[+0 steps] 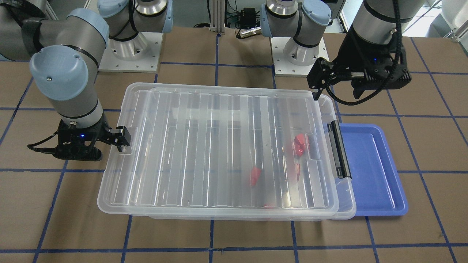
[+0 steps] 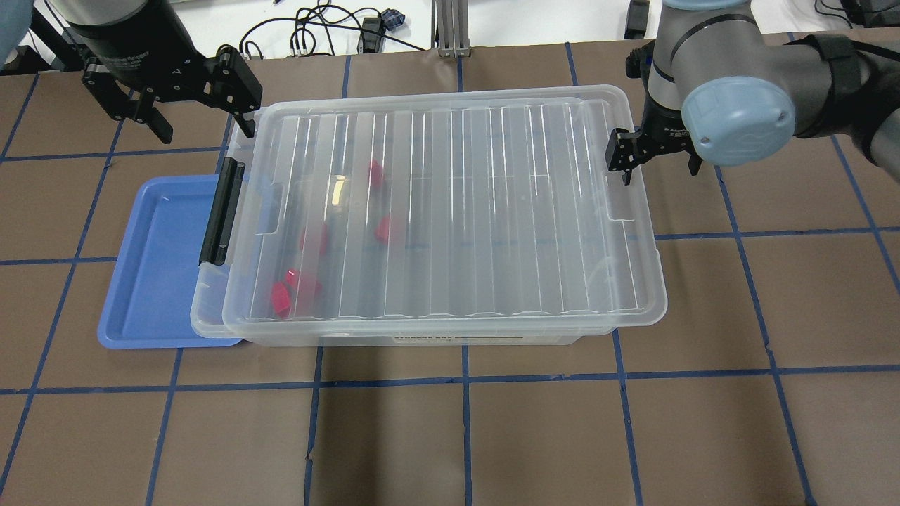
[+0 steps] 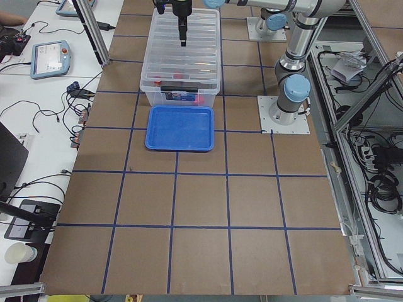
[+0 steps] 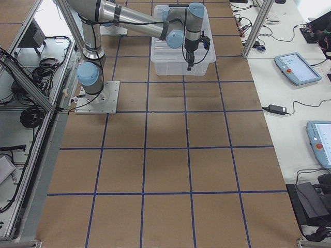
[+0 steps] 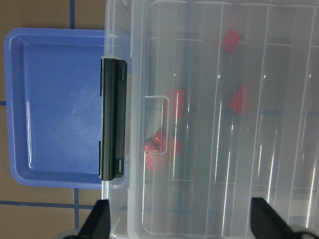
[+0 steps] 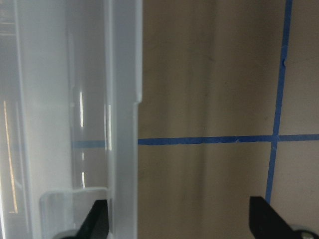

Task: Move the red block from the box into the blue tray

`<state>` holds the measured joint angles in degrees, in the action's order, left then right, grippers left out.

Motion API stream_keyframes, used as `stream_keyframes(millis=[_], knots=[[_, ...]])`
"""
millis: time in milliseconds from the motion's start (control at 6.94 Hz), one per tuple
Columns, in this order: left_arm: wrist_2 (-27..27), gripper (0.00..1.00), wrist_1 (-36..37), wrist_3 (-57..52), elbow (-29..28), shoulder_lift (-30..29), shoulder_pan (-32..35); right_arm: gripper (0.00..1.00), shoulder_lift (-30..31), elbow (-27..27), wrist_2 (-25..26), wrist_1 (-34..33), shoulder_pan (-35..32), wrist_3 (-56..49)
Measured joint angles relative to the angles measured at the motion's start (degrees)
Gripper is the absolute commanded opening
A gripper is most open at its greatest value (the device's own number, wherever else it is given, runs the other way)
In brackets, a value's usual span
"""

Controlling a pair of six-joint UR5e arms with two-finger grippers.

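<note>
The box is a clear bin with its ribbed lid lying on top. Its black latch handle is at the end by the blue tray. Several red blocks show through the lid near the latch end, and also in the left wrist view. The blue tray is bare, with one edge tucked under the box's end. My left gripper is open and empty above the box's far latch-end corner. My right gripper is open and empty, straddling the lid's edge at the opposite end.
The brown table carries a blue tape grid. The two arm bases stand behind the box. Cables and a rail lie beyond the table's far edge.
</note>
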<state>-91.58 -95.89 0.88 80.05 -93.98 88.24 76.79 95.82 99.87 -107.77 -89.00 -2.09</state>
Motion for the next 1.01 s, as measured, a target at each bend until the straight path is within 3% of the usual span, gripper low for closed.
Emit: stream_keyframes(millis=[1008], knots=[[0.0, 1.0, -0.1, 0.0, -1.0, 0.0, 0.0, 1.0, 0.1, -0.1, 1.1, 0.0, 9.6, -5.7]])
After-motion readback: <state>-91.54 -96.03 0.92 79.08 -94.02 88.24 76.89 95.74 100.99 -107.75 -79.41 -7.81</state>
